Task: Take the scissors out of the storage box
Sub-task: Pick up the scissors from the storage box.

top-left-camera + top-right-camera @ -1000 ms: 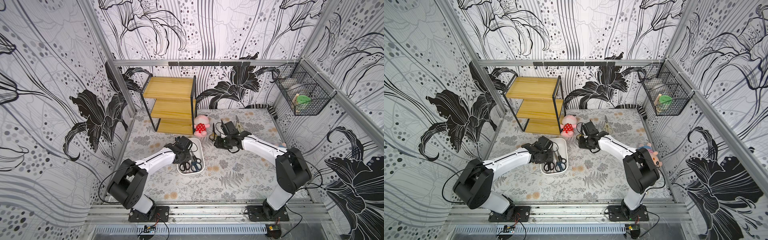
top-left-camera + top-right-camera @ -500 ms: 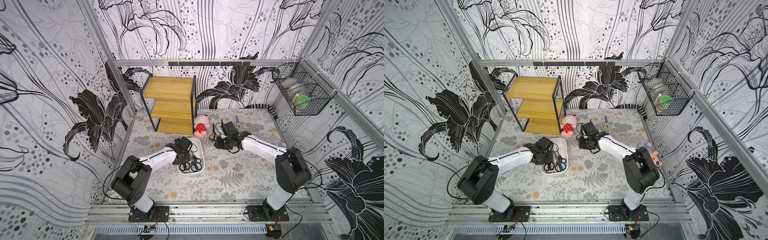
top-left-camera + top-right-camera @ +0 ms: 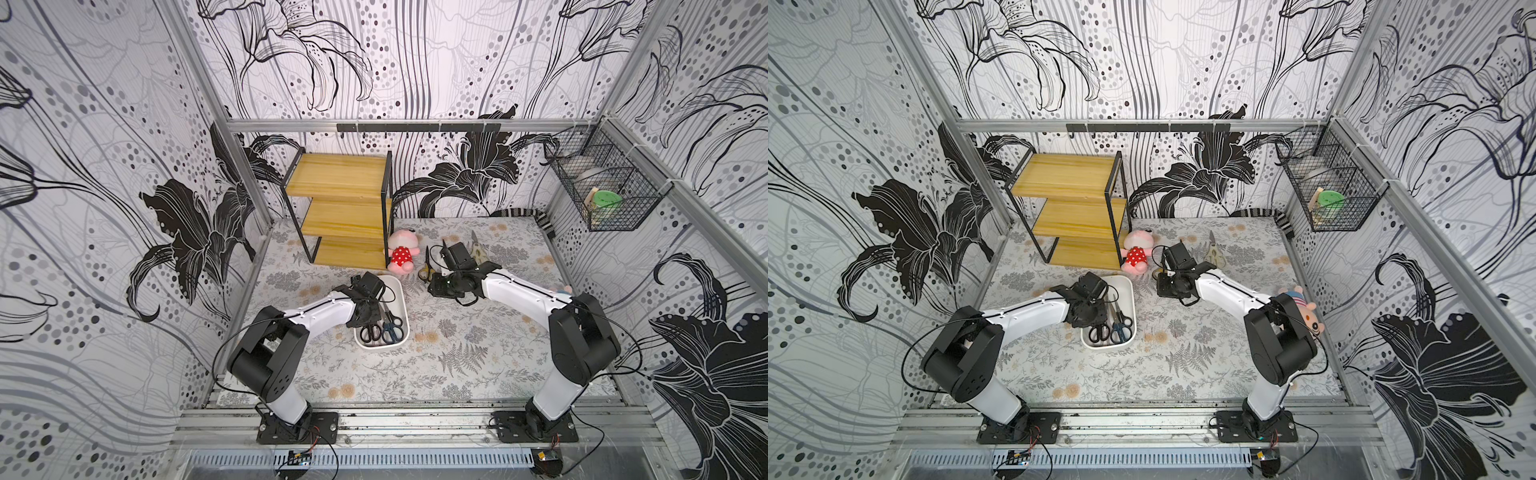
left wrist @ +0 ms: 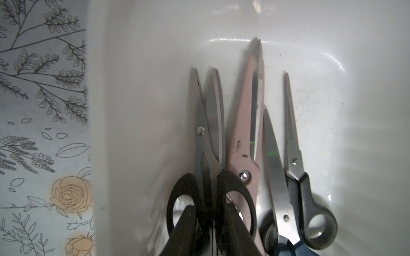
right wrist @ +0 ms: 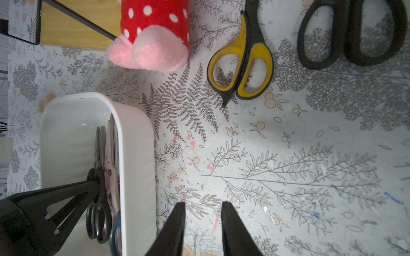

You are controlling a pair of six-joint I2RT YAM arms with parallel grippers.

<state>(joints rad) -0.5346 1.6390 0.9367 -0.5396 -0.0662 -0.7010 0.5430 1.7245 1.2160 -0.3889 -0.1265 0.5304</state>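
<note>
Scissors [image 3: 384, 326] were seen bunched inside the storage box [image 3: 394, 284], laid lengthwise along its long wall nearer the right arm, with handles at its near end and blades pointed toward its far end. The left gripper [image 4: 207, 210] was set down into the box's near end, its fingers [image 4: 184, 230] closed narrowly on the handle of a black-handled pair [image 4: 200, 130]. A pale pink pair [image 4: 244, 124] was pressed just beside that pair, its tip lying closest to the box's far end wall. Bare white floor was left along the box's other long wall. Outside the box, beyond its far corner, a yellow-black pair [image 5: 241, 62] and a black pair [image 5: 347, 44] were laid on the floral mat [image 5: 288, 155], with a plush toy [image 5: 153, 33] near the box's far rim. The right gripper [image 5: 203, 206] was held near the box's outer wall, jaws narrowly parted and nothing held between them. Open mat was spread outward from that wall.
</note>
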